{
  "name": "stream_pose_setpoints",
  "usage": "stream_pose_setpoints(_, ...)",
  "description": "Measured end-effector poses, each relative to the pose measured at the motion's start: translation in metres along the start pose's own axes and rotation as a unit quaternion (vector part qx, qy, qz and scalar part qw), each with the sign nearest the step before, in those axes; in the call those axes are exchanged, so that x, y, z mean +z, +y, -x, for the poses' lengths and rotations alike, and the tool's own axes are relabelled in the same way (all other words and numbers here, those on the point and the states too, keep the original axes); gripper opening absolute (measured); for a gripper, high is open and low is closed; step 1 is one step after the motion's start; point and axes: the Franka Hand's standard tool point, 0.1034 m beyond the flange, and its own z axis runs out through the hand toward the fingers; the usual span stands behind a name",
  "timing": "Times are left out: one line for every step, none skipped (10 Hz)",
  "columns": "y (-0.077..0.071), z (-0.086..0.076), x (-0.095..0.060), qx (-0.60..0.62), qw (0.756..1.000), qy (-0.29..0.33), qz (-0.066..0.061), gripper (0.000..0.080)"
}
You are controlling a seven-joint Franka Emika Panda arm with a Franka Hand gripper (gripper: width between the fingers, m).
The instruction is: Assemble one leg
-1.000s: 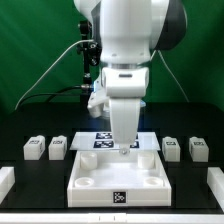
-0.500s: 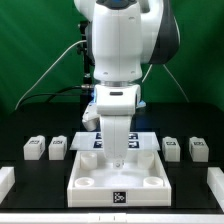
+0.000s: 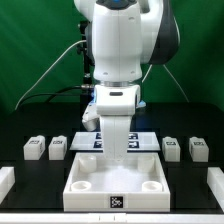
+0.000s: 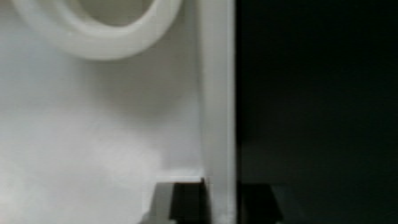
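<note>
Four small white legs with tags lie on the black table in the exterior view, two at its left (image 3: pixel 34 148) (image 3: pixel 58 147) and two at its right (image 3: pixel 171 147) (image 3: pixel 197 149). The large white square panel (image 3: pixel 82 172) lies in the middle. My gripper (image 3: pixel 117 152) is down at the panel's far edge, away from every leg. In the wrist view the gripper (image 4: pixel 217 190) has a dark finger (image 4: pixel 180 200) on each side of the panel's thin upright wall (image 4: pixel 215 100), and both fingers touch it. A round socket (image 4: pixel 107 25) of the panel shows beside the wall.
The marker board (image 3: pixel 98 140) lies behind the panel, partly hidden by the arm. White blocks stand at the table's front corners, at the exterior view's left (image 3: pixel 5 180) and right (image 3: pixel 216 180). A green backdrop and cables are behind.
The arm has come down from above the panel onto its far edge. Over the last half second it has hardly moved.
</note>
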Motion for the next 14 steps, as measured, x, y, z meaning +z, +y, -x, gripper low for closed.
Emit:
stream_pose_setpoints(0.000,0.000,0.000,0.000,1.000,0.000,0.000,0.0056)
stream_pose_setpoints(0.000,0.000,0.000,0.000,1.000,0.000,0.000,0.0056)
stream_pose_setpoints(0.000,0.000,0.000,0.000,1.000,0.000,0.000,0.0056)
stream_pose_setpoints(0.000,0.000,0.000,0.000,1.000,0.000,0.000,0.0056)
stream_pose_setpoints(0.000,0.000,0.000,0.000,1.000,0.000,0.000,0.0056)
stream_pose_setpoints(0.000,0.000,0.000,0.000,1.000,0.000,0.000,0.0056)
stream_pose_setpoints(0.000,0.000,0.000,0.000,1.000,0.000,0.000,0.0056)
stream_pose_setpoints(0.002,-0.002,-0.001,-0.002,1.000,0.000,0.001,0.0057)
stream_pose_setpoints(0.007,-0.009,-0.002,-0.008,1.000,0.003,0.005,0.0057)
stream_pose_setpoints(0.015,-0.025,-0.004,-0.012,1.000,0.008,0.011,0.0057)
stream_pose_setpoints(0.024,-0.042,-0.005,-0.012,1.000,0.013,0.017,0.0057)
stream_pose_setpoints(0.033,-0.056,-0.005,-0.011,1.000,0.018,0.022,0.0057)
stream_pose_setpoints(0.039,-0.066,-0.005,-0.003,0.999,0.021,0.025,0.0057)
stream_pose_setpoints(0.045,-0.075,-0.003,0.000,0.999,0.023,0.026,0.0057)
